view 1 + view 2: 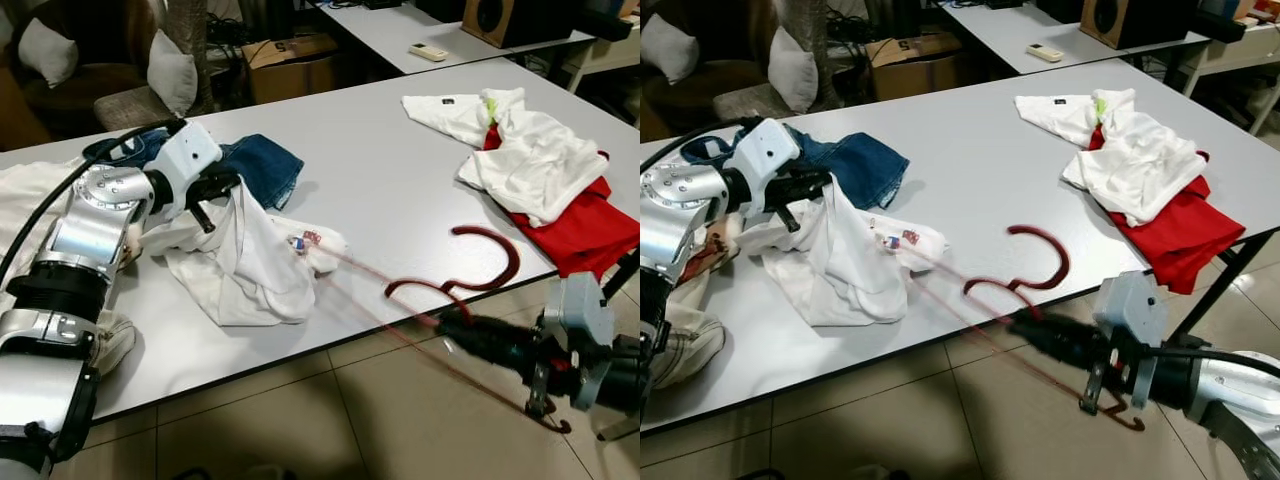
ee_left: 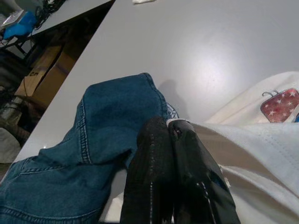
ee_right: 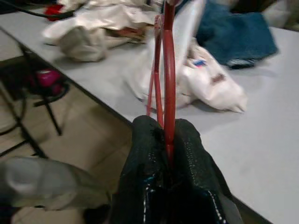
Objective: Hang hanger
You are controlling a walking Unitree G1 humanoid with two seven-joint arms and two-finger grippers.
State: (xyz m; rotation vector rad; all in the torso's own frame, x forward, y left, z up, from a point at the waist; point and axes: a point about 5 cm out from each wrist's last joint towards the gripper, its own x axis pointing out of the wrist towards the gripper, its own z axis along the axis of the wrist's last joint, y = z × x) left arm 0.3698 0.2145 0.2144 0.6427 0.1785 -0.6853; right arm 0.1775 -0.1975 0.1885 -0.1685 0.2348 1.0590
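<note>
Hanger [image 1: 470, 272]: dark red, thin rod, glossy, with a broad curved hook at one end. Hook lies over the near edge of the table [image 1: 380, 170]; the long rods run from there toward the white shirt [image 1: 245, 262] and look streaked with blur. Right gripper [image 1: 462, 330] holds it below the table edge, over the floor, black fingers [image 3: 187, 154] pinched tight on the rod where the wires meet.

White shirt: soft cotton, rumpled, a small red-and-blue starred print [image 2: 279, 104] near one fold. Left gripper [image 1: 222, 185] has a pinch of its cloth, fingers [image 2: 154, 163] closed together on the fabric, lifting a peak of it off the table.

Jeans [image 1: 262, 165]: blue denim, stitched seams, folded loosely just behind the shirt, touching it.

Far right of the table: a heap of white cloth [image 1: 520, 150] over a red garment [image 1: 580, 225] that drapes past the edge.

Table: pale grey, smooth, matte with a soft sheen. Floor [image 1: 330, 420]: beige tiles, dark grout. Behind: a second table with a remote control [image 1: 428, 51] and a wooden speaker [image 1: 510, 18], a cardboard box [image 1: 290, 62], chairs with white cushions [image 1: 172, 70].
</note>
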